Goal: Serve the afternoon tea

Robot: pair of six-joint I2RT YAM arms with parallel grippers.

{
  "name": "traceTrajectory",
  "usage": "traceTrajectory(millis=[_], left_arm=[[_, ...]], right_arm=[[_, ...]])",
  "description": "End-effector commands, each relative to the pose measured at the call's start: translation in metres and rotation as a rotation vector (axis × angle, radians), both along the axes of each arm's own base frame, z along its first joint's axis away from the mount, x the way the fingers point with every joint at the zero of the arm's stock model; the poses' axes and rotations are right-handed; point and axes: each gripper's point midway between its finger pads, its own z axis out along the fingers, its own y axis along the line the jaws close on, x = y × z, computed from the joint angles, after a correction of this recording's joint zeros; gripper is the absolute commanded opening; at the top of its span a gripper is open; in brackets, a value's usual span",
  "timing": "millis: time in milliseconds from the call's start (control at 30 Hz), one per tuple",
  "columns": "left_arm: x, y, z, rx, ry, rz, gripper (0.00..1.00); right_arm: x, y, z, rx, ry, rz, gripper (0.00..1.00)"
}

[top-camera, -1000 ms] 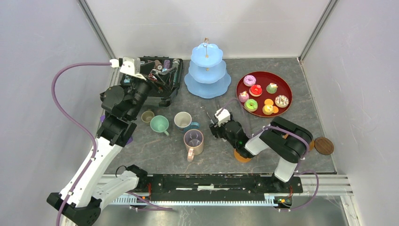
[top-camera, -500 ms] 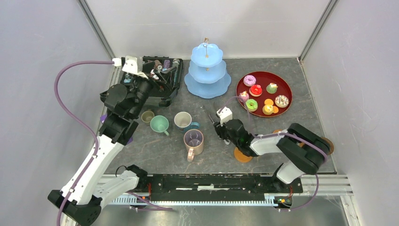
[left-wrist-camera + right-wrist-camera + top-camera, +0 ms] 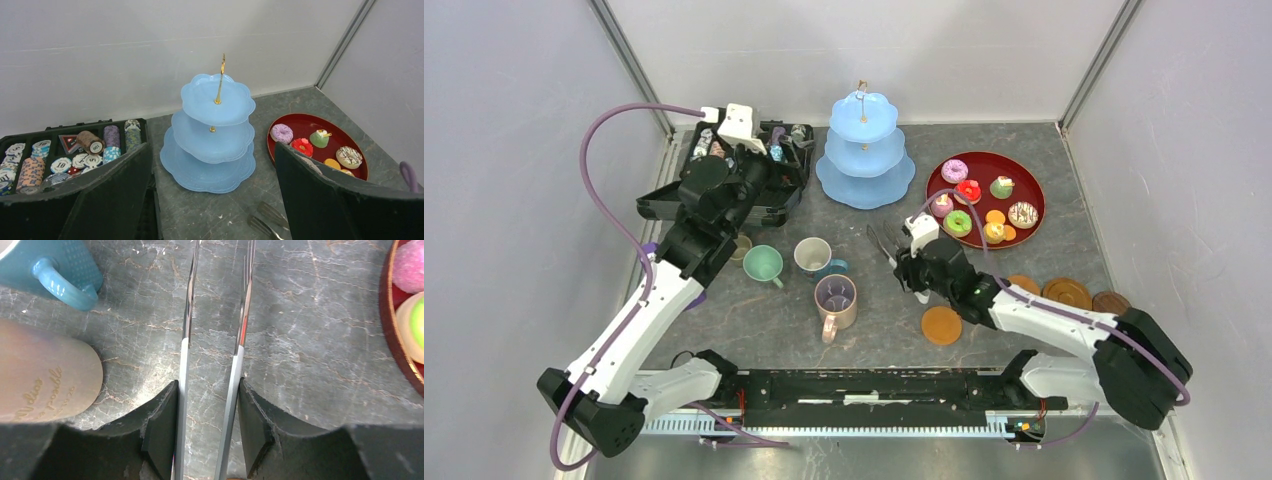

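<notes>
The pale-blue three-tier stand [image 3: 864, 150] stands empty at the back; it also shows in the left wrist view [image 3: 215, 135]. Several pastries [image 3: 969, 192] lie on a red tray [image 3: 1036, 195]. The olive mug [image 3: 738, 247], mint green mug [image 3: 762, 263], white-and-blue mug [image 3: 812, 255] and pink mug [image 3: 835, 300] stand mid-table. One orange coaster [image 3: 941, 325] lies near the front, others [image 3: 1066, 293] at the right. My right gripper [image 3: 896, 252] [image 3: 207, 425] is shut on the metal tongs [image 3: 185, 340], low over the table between mugs and tray. My left gripper [image 3: 766, 168] [image 3: 215, 200] is open and empty above the black case.
A black case [image 3: 724, 192] of round chips [image 3: 75, 155] lies open at the back left. The tongs' tips [image 3: 265, 220] lie in front of the stand. The pink mug [image 3: 45, 375] and the tray rim [image 3: 395, 340] flank the tongs.
My right arm has stretched forward and right with the tongs, uncovering coasters at the right. My left arm has shifted slightly over the black case, facing the stand.
</notes>
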Motion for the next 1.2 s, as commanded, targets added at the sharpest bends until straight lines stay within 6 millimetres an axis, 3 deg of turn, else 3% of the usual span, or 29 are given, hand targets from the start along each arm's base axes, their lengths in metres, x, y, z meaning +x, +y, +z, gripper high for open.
traceTrajectory(millis=[0,433,600,700,767,933,1000,1167], left_arm=[[-0.002,0.005,0.002,0.040,-0.033,0.023,0.96],[-0.035,0.019,0.006,0.031,-0.082,0.042,0.96],[-0.032,0.018,0.006,0.028,-0.091,0.055,0.96],[-0.025,0.015,0.001,0.025,-0.034,0.076,0.98],[-0.023,0.013,0.007,0.026,-0.003,0.070,0.98],[-0.032,0.007,-0.001,0.078,0.061,0.014,1.00],[-0.035,0.008,-0.017,0.109,0.074,0.004,1.00],[-0.040,0.022,-0.033,0.126,0.055,0.051,1.00]], right_arm=[[0.004,-0.009,0.033,-0.001,0.025,-0.021,0.48],[0.048,-0.098,0.079,-0.102,0.018,-0.225,0.49],[0.062,-0.131,0.083,-0.094,0.059,-0.328,0.49],[0.064,-0.149,0.083,-0.098,0.076,-0.372,0.49],[0.063,-0.161,0.084,-0.110,0.082,-0.404,0.49],[0.057,-0.175,0.084,-0.129,0.090,-0.433,0.49],[0.055,-0.177,0.081,-0.132,0.095,-0.434,0.50],[0.055,-0.177,0.075,-0.123,0.106,-0.415,0.50]])
